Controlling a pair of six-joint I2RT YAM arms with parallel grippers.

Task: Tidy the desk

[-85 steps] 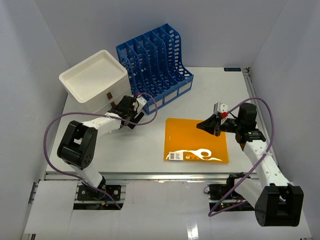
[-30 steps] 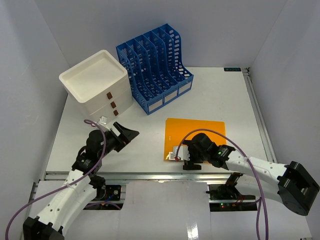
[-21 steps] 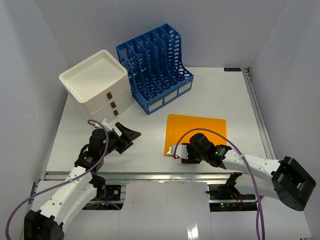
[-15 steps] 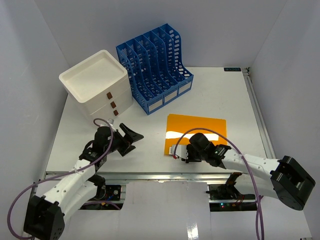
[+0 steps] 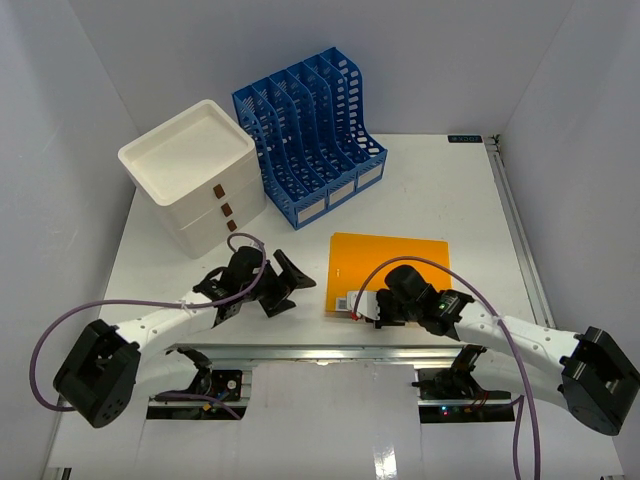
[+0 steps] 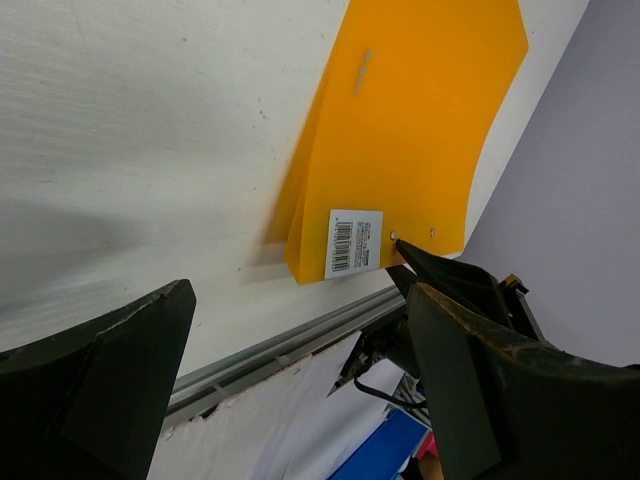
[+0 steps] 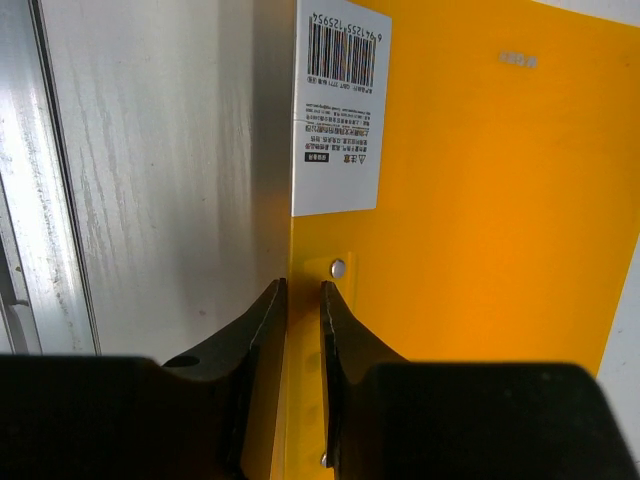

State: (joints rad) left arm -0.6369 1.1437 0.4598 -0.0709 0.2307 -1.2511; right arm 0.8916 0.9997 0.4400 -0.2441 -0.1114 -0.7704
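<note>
An orange folder (image 5: 400, 262) with a white barcode label (image 7: 338, 120) lies on the white-grey desk (image 5: 440, 190), right of centre near the front rail. My right gripper (image 5: 372, 308) is shut on the folder's near-left edge; in the right wrist view (image 7: 303, 290) one jaw sits on each side of that edge, just below a rivet. In the left wrist view the folder (image 6: 410, 130) has that corner raised off the desk, with a shadow under it. My left gripper (image 5: 295, 288) stands open and holds nothing, low over the desk just left of the folder, apart from it.
A blue multi-slot file rack (image 5: 310, 125) stands at the back centre. A white drawer box (image 5: 195, 170) with brown handles sits at the back left. The metal front rail (image 5: 300, 350) runs right below both grippers. White walls close in the sides and back.
My right gripper has shut on the folder's near-left edge, and that corner has lifted. The left arm has swung right across the desk, gripper still open, ending beside the folder.
</note>
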